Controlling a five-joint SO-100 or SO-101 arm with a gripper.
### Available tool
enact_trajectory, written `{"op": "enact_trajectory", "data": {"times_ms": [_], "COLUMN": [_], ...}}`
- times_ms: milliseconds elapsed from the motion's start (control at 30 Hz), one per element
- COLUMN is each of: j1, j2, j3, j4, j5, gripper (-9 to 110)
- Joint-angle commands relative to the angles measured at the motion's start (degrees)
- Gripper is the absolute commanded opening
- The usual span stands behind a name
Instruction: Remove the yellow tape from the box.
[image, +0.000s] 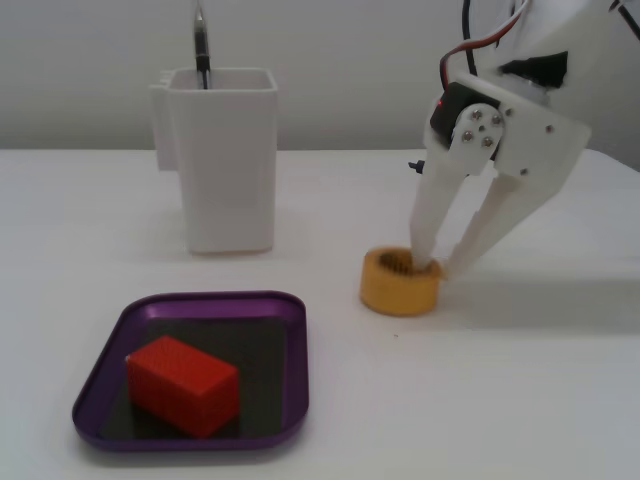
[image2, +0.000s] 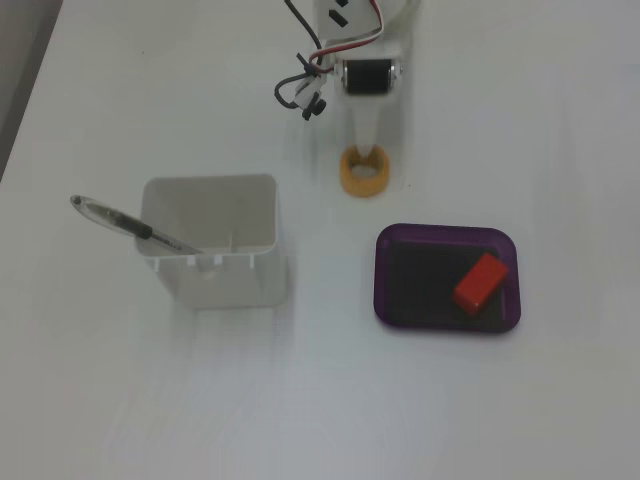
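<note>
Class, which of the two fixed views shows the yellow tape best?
The low, side-on fixed view: the yellow tape looks large, its wall and top visible, one of the fingers in its core. The high fixed view shows the tape small, as a ring.

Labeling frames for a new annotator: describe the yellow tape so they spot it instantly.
Start at the purple tray holding the red block. On bare table between tray and arm sits the yellow tape, with the gripper straddling its wall. It is the only round, hollow, yellow-orange thing.
</note>
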Motion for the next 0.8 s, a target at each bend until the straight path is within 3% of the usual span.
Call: {"op": "enact_trajectory", "data": {"times_ms": [0, 167, 300, 567, 767], "j1": [0.79, 0.62, 2.2, 2.2, 2.29], "j2": [2.46, 3.69, 10.02, 40.78, 66.27], "j3": [-0.44, -0.88, -4.83, -9.4, -1.05], "j4": [-0.53, 0.26, 9.84, 26.1, 31.11], "j5": [-0.26, 0.26, 0.26, -0.18, 0.0], "gripper": [12, 19, 19, 19, 19]}}
